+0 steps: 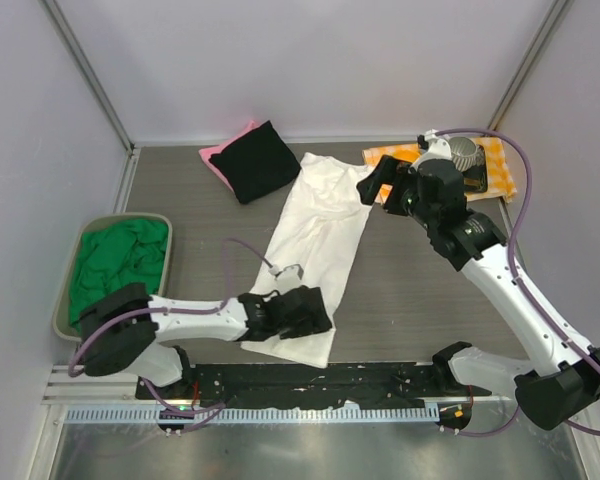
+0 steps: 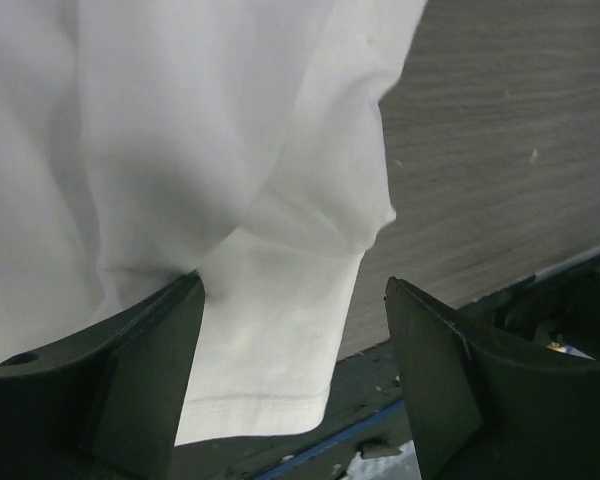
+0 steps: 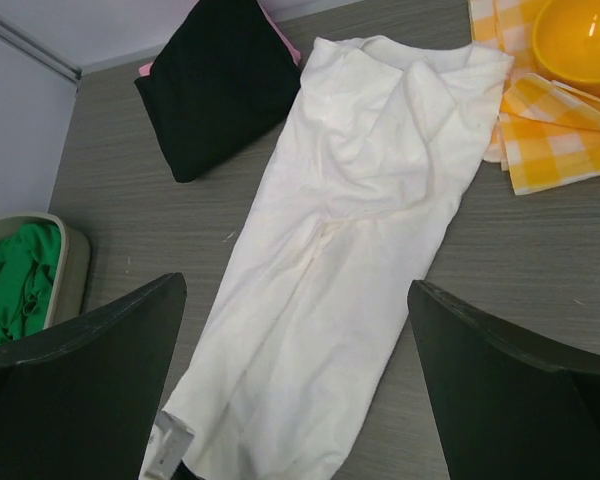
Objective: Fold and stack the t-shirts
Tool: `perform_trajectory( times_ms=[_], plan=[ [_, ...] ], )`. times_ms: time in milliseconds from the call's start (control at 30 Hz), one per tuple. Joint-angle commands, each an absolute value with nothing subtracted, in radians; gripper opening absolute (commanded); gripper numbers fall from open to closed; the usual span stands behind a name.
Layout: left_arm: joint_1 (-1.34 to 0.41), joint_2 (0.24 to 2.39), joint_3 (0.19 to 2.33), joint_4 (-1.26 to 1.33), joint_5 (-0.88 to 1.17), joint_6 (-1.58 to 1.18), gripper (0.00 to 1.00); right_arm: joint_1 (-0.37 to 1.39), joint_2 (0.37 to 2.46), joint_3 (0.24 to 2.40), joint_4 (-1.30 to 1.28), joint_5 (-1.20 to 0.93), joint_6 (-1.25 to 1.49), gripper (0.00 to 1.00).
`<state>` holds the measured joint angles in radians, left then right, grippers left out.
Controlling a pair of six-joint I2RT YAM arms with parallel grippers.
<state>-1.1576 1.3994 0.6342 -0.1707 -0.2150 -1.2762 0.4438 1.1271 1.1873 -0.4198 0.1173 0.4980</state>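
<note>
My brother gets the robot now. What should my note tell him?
Left gripper: open, down at the near end of the white tee, cloth between its fingers, not pinched.
Right gripper: open, up over that tee's far end.
Done: black tee folded, lying on the pink tee, far left. White tee looks folded into a long strip, mid-table.
To do: fold the white tee shorter, stack it; green tee lies crumpled in the bin.

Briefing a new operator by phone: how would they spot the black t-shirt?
On the table, look far and left of centre. Beside the far end of the white t-shirt lies the black t-shirt, folded square. It is the only black cloth, atop a pink t-shirt whose edge shows.
</note>
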Motion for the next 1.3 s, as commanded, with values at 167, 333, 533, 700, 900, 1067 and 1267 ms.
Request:
perform_trajectory(
  times_ms=[167, 333, 533, 700, 900, 1067, 1267],
  plan=[
    [-1.425, 1.724, 0.873, -0.206, -0.253, -1.365, 0.8, 0.449, 1.063, 1.172, -0.482, 0.175, 0.462, 1.0],
    [-1.433, 1.617, 0.991, -0.351, -0.311, -1.278, 0.82, 0.448, 1.051, 1.152, -0.479, 0.172, 0.463, 1.0],
    [-1.434, 1.37, 0.997, -0.599, -0.429, -1.279, 0.84, 0.448, 1.042, 1.082, -0.459, 0.153, 0.466, 1.0],
    [-1.434, 1.128, 0.861, -0.733, -0.521, -1.397, 0.84, 0.448, 1.023, 0.983, -0.419, 0.13, 0.483, 1.0],
    [-1.434, 0.915, 0.638, -0.811, -0.569, -1.584, 0.83, 0.448, 1.02, 0.93, -0.384, 0.095, 0.492, 1.0],
    [-1.431, 0.798, 0.552, -0.867, -0.658, -1.663, 0.8, 0.449, 1.023, 0.922, -0.385, 0.089, 0.488, 1.0],
    [-1.422, 0.787, 0.508, -0.842, -0.646, -1.66, 0.79, 0.448, 1.023, 0.911, -0.383, 0.089, 0.492, 1.0]
  ],
)
